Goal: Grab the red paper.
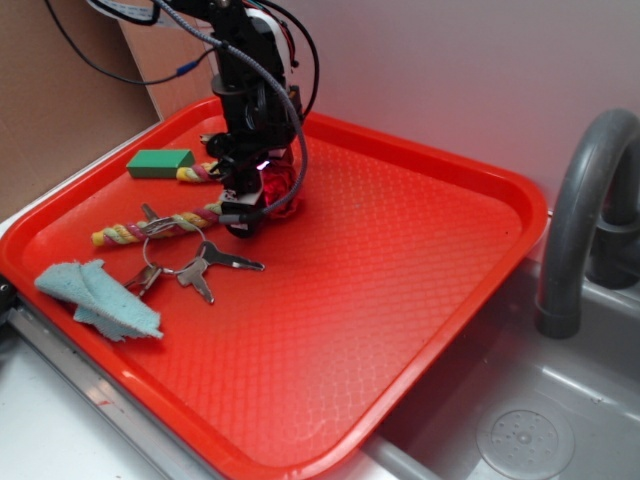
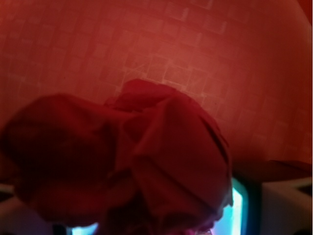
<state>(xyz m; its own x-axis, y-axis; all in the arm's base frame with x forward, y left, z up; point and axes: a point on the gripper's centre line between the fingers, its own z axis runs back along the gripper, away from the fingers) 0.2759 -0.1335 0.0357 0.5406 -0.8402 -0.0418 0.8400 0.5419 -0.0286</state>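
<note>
Dark-red, one red paper (image 1: 283,186) sits gripped in the single hand (image 1: 250,215); four keys (image 1: 195,270) nearby.

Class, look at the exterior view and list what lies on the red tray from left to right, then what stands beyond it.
Blue cloth scrap → green block → keys → red paper → grey faucet.
</note>
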